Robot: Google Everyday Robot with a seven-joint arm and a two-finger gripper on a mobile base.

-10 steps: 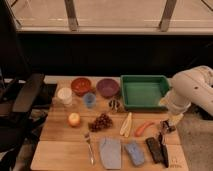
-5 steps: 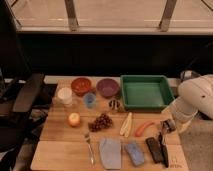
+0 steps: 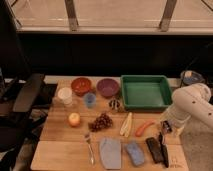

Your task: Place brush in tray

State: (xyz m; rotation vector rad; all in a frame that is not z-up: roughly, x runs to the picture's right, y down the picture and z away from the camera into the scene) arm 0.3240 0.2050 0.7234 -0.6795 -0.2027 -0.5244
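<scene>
A wooden counter is seen from its front edge, with a dark window behind it. A large green tray sits at the back right corner. The brush, a slim black stick, lies near the front right corner, running front to back, just right of a black block.

A white robot arm reaches in over the right edge. Its gripper hangs low over the brush's far end. The gripper is partly open, and it does not touch the brush.

A carrot lies just left of the gripper, beside a banana and grapes. Near the back edge, left of the tray, stand a purple bowl and a red bowl. A fork lies by the front edge.
</scene>
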